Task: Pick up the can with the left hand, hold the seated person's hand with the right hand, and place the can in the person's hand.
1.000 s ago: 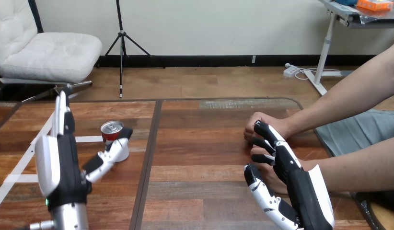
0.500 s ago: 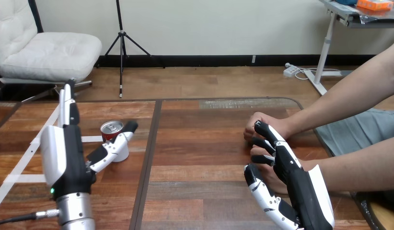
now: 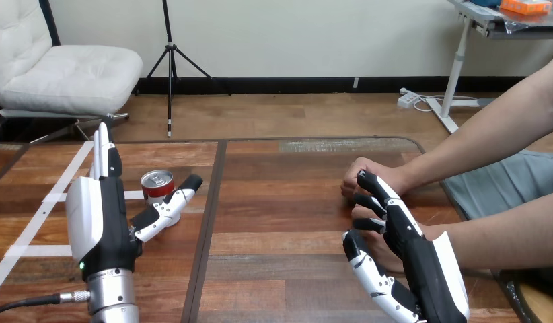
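Straight, parted fingers of the left hand rise beside the upright red can on the wooden table, its splayed thumb hiding the can's base; the right hand covers part of the person's nearer hand, grip impossible to tell.

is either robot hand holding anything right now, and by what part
Nothing in the left robot hand, open beside the red silver-topped metal can. The right robot hand hovers in front of the person's lower hand; a grip cannot be told.
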Robot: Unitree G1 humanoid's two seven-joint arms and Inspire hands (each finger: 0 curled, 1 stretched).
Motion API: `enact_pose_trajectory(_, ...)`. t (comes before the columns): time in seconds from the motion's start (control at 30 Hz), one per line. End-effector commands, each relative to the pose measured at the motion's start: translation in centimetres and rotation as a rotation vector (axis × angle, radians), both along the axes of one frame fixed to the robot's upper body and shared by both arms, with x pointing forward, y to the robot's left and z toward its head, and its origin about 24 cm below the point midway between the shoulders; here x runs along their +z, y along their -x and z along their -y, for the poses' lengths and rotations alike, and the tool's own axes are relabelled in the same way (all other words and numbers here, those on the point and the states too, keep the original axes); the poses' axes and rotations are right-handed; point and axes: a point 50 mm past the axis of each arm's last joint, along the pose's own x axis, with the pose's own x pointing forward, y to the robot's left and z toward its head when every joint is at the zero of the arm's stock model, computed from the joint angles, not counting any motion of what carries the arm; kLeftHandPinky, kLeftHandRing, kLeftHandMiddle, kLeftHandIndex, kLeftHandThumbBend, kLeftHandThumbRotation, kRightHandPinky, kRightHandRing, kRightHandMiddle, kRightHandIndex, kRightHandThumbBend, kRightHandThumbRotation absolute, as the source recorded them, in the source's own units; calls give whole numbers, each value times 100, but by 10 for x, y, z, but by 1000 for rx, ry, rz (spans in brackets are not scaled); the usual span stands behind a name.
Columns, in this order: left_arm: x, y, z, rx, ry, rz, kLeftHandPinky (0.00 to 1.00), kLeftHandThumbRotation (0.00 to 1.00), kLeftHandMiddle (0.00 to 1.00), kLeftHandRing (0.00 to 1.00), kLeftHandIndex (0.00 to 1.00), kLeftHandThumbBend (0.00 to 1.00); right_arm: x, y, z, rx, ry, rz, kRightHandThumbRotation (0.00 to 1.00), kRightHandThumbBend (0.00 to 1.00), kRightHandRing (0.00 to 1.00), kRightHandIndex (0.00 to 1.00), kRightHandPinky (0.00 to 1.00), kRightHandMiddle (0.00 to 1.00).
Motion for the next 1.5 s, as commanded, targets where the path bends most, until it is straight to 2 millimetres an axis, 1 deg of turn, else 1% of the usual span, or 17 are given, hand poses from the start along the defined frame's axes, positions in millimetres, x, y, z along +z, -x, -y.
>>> enact_pose_trajectory(0.0,21,-19,-4,-12,-52,66,85,54,100,95,100,90,18,-13,1,5,11,94,56,37,87,91,74,92)
enact_pose_trajectory(0.47,22,-26,-5,-15,-89,26,85,57,100,95,99,93,17,-13,1,8,13,90,56,37,88,91,75,92)
enact_pose_trajectory(1.47,24,-32,-4,-3,-128,13,80,61,97,93,97,94,17,-12,1,7,21,81,55,37,88,90,75,92)
